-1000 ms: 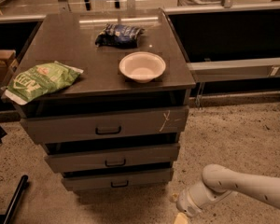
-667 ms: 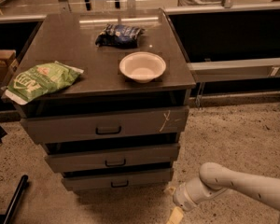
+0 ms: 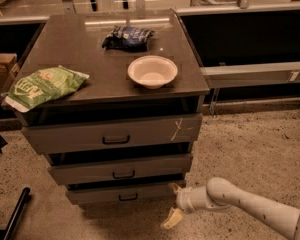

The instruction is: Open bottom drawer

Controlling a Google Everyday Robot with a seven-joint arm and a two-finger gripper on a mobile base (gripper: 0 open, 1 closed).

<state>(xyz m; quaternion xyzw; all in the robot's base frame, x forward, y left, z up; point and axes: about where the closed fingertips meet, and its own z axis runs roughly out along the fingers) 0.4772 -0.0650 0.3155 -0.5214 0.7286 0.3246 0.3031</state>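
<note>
At the bottom centre of the frame, the bottom drawer [image 3: 95, 195] sits lowest in the cabinet [image 3: 65, 44]. Its long axis runs left to right, its front faces the viewer, and a small dark handle [image 3: 127, 197] sits at its middle. From the lower right corner a white arm [image 3: 250, 209] reaches leftward, nearly level. The gripper [image 3: 174, 204] is just beside the drawer's right end with its fingers [image 3: 171, 219] spread apart, holding nothing; whether the upper one touches the drawer is unclear.
</note>
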